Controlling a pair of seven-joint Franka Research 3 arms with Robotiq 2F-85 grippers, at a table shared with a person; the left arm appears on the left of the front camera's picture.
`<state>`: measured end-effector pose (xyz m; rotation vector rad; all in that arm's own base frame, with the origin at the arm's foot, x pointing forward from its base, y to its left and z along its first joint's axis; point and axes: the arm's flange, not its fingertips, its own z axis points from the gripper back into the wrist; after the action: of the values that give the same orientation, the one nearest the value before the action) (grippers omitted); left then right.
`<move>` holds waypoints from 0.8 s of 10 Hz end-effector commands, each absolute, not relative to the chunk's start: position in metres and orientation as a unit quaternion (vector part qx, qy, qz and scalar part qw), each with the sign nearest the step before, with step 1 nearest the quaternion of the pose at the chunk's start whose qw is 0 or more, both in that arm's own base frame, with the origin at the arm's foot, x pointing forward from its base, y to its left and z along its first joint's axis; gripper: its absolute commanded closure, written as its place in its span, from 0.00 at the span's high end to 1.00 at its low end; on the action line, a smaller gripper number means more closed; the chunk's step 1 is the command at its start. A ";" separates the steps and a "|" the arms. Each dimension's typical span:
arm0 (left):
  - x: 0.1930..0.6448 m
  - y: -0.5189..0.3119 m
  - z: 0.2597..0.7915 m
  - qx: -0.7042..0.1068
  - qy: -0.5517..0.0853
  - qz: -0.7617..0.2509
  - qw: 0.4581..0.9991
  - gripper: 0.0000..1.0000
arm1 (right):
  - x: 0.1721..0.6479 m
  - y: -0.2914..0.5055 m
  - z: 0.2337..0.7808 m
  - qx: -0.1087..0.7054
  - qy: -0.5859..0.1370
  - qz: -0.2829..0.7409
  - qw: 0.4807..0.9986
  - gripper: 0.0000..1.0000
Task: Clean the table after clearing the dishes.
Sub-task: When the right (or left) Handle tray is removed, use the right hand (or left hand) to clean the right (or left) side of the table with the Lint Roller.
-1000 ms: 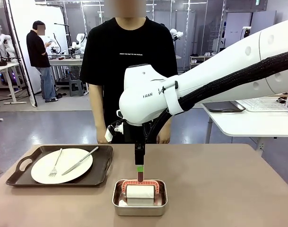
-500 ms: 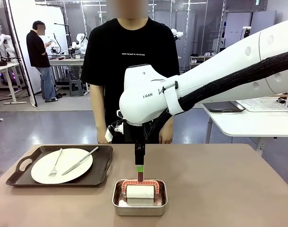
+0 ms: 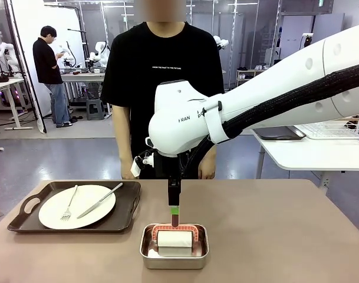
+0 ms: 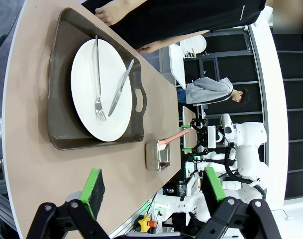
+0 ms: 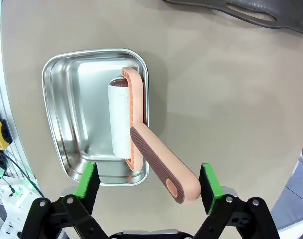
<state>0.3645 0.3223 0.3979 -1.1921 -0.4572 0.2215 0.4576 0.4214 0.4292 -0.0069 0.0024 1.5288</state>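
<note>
Both wrist views differ: the right gripper [image 5: 149,185], released, straddles the roller handle [image 5: 161,167]; the left gripper [image 4: 152,186], also released, faces the plate [image 4: 101,89].

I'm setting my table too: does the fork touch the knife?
Apart. The front view shows bare plate between the fork and the knife.

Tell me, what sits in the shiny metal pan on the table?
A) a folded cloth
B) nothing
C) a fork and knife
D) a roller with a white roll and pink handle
D: the right wrist view shows a roller with a white roll lying in the pan, its pink handle reaching out over the rim.
</note>
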 end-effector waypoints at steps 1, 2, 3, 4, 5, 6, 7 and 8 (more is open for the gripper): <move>0.363 0.324 0.398 -0.554 -0.215 0.104 0.797 1.00 | 0.458 0.421 0.429 -0.003 0.001 0.692 0.722 1.00; 0.363 0.324 0.398 -0.554 -0.215 0.104 0.797 1.00 | 0.456 0.409 0.455 0.031 -0.051 0.666 0.744 1.00; 0.363 0.324 0.398 -0.554 -0.215 0.104 0.797 1.00 | 0.455 0.393 0.476 0.041 -0.080 0.639 0.764 1.00; 0.363 0.324 0.398 -0.554 -0.215 0.104 0.797 1.00 | 0.454 0.377 0.492 0.053 -0.124 0.619 0.773 1.00; 0.363 0.324 0.398 -0.554 -0.215 0.104 0.797 1.00 | 0.454 0.361 0.501 0.094 -0.161 0.600 0.778 1.00; 0.363 0.324 0.398 -0.554 -0.215 0.104 0.797 1.00 | 0.455 0.338 0.505 0.124 -0.175 0.568 0.795 1.00; 0.363 0.324 0.398 -0.554 -0.215 0.104 0.797 1.00 | 0.453 0.305 0.509 0.172 -0.185 0.534 0.807 1.00; 0.363 0.324 0.398 -0.554 -0.215 0.104 0.797 1.00 | 0.450 0.267 0.510 0.227 -0.198 0.487 0.820 1.00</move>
<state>0.3643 0.3226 0.3979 -1.1920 -0.4576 0.2220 0.4735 0.3077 0.5262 0.3800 -0.3754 1.0941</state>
